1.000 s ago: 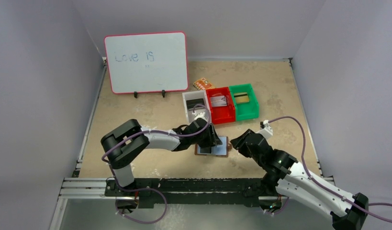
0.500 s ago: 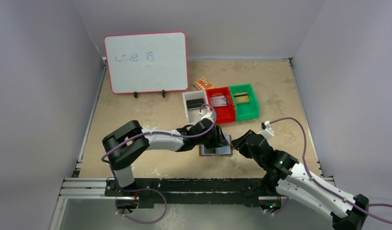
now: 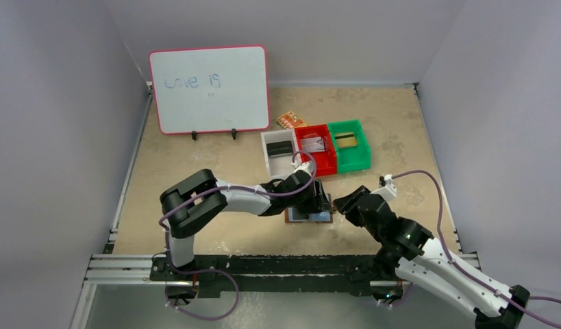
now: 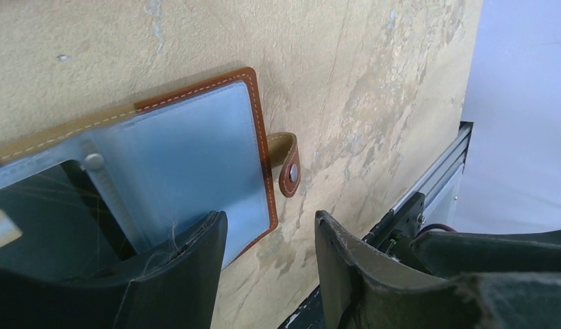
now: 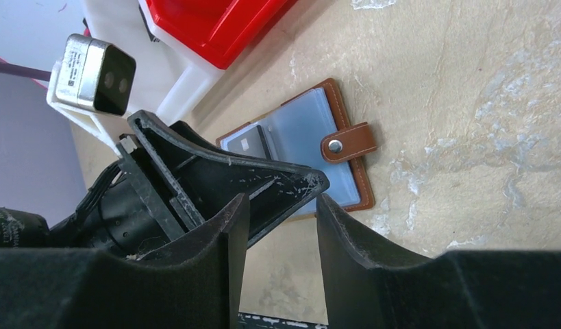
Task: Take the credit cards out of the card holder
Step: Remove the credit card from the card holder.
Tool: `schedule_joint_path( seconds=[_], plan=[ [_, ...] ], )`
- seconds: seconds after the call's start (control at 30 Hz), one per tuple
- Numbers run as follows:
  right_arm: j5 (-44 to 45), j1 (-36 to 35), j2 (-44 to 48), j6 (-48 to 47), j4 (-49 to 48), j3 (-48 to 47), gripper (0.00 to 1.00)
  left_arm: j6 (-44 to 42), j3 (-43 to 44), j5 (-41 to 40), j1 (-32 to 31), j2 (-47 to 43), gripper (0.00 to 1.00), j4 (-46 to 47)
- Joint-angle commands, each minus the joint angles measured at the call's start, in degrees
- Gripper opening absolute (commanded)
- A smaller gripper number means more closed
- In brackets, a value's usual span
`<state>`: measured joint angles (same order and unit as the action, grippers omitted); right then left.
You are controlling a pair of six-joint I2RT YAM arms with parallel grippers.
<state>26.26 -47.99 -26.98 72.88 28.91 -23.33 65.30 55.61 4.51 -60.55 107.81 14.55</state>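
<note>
Three plastic bins stand side by side toward the far middle of the bench (image 3: pixel 195 157). The white bin (image 3: pixel 269 162) holds a dark card (image 3: pixel 280 148), the red bin (image 3: pixel 318 164) a silvery-grey card (image 3: pixel 314 144), and the green bin (image 3: pixel 354 162) a gold-olive card (image 3: pixel 344 140). An orange patterned packet (image 3: pixel 288 120) lies just behind the white and red bins.

The card holder (image 3: pixel 310 215) lies open and flat on the bench, nearer than the bins, between the two arms. Its pale blue-grey clear pockets face up and its snap tab (image 5: pixel 348 142) sticks out from one edge. A dark card (image 5: pixel 246 144) sits in one of its pockets, and the pocket next to the tab looks empty.

The left fingers (image 4: pixel 188 267) stand partly open above the holder's tab-side edge, with nothing between them. The right fingers (image 5: pixel 216 247) are also parted and hold nothing, close beside the left arm's tip and the holder.

The bench has a mottled beige stone look, with a metal rail (image 3: pixel 127 264) along its near edge. A pink-framed whiteboard (image 3: pixel 210 89) reading "Love is" stands at the far left. Plain pale lilac-grey walls close in the space.
</note>
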Motion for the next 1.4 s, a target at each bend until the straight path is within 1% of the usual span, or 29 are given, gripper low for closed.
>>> schedule_joint_path(
  seconds=[0.0,0.07,0.17,0.27,0.33,0.43,0.53,0.7,0.8,0.93,1.0,1.1,1.3,1.37],
  plan=[
    [1.2,-0.2,-1.5,-1.1,-3.2,-0.9,0.44,-3.4,1.9,-3.6,-0.3,-7.1,0.51,-3.9],
    [1.3,-0.2,-2.5,-0.5,-4.9,-1.1,0.44,-4.7,2.5,-6.1,-0.4,-10.2,0.51,-8.1],
    [1.9,-0.3,-4.9,-4.3,-9.4,-3.0,0.43,-5.6,1.6,-11.6,-0.3,-14.6,0.52,-13.0],
    [1.4,-0.2,-8.9,-5.8,-12.2,-3.9,0.40,-5.8,0.8,-19.2,-0.2,-18.6,0.52,-19.7],
    [-1.7,0.0,-11.8,-7.4,-16.6,-3.0,0.39,-5.3,0.2,-23.7,0.2,-20.7,0.52,-24.8],
    [-9.0,0.6,-16.8,-10.4,-24.8,-1.3,0.37,-4.2,-1.5,-26.7,1.8,-23.6,0.52,-29.2],
    [-17.0,2.1,-22.8,-12.8,-32.3,-0.3,0.37,-3.0,-5.5,-26.5,3.2,-25.9,0.52,-29.1],
    [-35.1,10.6,-32.6,-15.6,-46.8,3.2,0.32,-1.7,-10.4,-24.2,4.1,-28.7,0.50,-25.2],
    [-40.1,12.7,-37.3,-17.2,-51.2,3.3,0.32,-1.8,-11.5,-22.3,4.6,-28.4,0.48,-23.2],
    [-46.9,15.4,-43.9,-18.4,-56.7,4.0,0.31,-2.2,-10.7,-20.0,4.6,-26.1,0.45,-21.9],
    [-47.9,16.2,-46.0,-18.9,-57.1,3.8,0.31,-2.6,-10.1,-18.0,4.6,-24.7,0.43,-21.1],
    [-47.0,16.6,-47.5,-19.5,-55.4,3.3,0.31,-3.2,-9.6,-15.3,4.6,-22.7,0.42,-19.0],
    [-41.7,16.6,-45.8,-21.1,-49.2,2.5,0.32,-4.9,-7.2,-11.8,4.6,-18.4,0.41,-17.5],
    [-41.3,16.7,-45.7,-21.2,-48.9,2.6,0.32,-5.4,-6.8,-11.2,4.6,-17.7,0.41,-17.2]
  ],
)
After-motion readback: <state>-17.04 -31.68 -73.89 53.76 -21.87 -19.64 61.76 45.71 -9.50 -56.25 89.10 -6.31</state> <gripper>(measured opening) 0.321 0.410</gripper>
